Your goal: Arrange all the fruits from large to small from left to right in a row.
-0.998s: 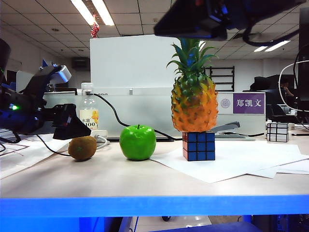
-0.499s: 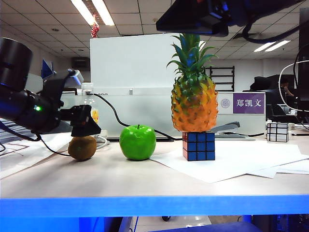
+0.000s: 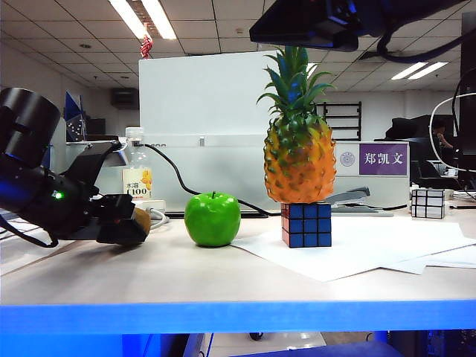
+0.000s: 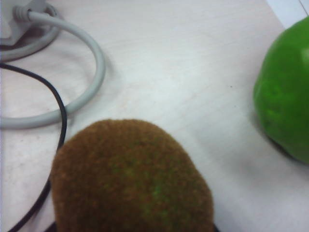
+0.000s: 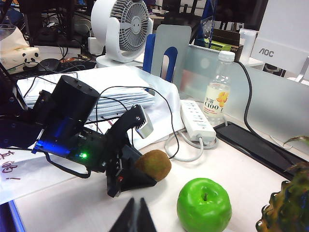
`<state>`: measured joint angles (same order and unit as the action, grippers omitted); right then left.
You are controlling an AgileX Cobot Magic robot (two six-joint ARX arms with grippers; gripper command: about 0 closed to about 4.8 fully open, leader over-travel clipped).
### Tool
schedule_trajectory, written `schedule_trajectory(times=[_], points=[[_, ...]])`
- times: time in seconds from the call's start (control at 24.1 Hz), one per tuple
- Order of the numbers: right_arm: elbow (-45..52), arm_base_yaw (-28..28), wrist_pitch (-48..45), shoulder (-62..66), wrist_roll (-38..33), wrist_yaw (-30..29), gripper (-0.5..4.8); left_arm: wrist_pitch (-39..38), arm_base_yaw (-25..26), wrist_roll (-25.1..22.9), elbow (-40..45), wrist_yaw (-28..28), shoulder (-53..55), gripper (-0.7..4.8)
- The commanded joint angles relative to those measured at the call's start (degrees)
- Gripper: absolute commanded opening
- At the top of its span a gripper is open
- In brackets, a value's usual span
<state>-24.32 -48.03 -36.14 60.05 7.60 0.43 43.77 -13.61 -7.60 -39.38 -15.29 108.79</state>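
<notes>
Kiwi: brown, fuzzy little kiwi sits on the pale desk at the left end of the row, mostly hidden behind the arm in the exterior view.
Left gripper: black left gripper is down at desk level with a jaw on either side of the kiwi. The left wrist view shows the kiwi at the lower middle, but I honestly can't tell if the jaws are pressing on it or just around it.
Apple: glossy bright green apple is just right of the kiwi, a small gap between them, resting on the desk.
Pineapple: tall orange-yellow pineapple with a spiky green crown stands upright on top of a blue Rubik's cube, right of the apple.
Right gripper: right gripper hangs high above the fruit with its tips pressed together, nothing in it.
Background: small drink bottle with an orange label stands behind the kiwi, near a white power strip.
</notes>
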Motion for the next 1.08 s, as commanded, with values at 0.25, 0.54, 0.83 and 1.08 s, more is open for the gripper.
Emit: schedule_trajectory(times=[0.25, 0.54, 0.83, 1.08], points=[[-0.28, 0.09, -0.92, -1.7, 0.2, 0.09, -0.01, 1.73, -0.04, 2.14, -0.48, -2.25, -0.26, -0.05], [-0.28, 0.09, 8.52, -9.97, 6.78, 10.51, -0.01, -3.48, -0.22, 3.87, -0.44, -10.71, -8.63, -0.05], [-0.28, 0.15, 16.81, -24.15, 8.09, 23.82, -0.01, -26.36, -6.05, -1.07, -0.15, -16.83, -25.51, -0.05], [-0.26, 0.15, 23.78, -32.94, 10.88, 37.35, -0.01, -23.61, -25.4, -0.79, -0.24, -16.66, -27.08, -0.06]])
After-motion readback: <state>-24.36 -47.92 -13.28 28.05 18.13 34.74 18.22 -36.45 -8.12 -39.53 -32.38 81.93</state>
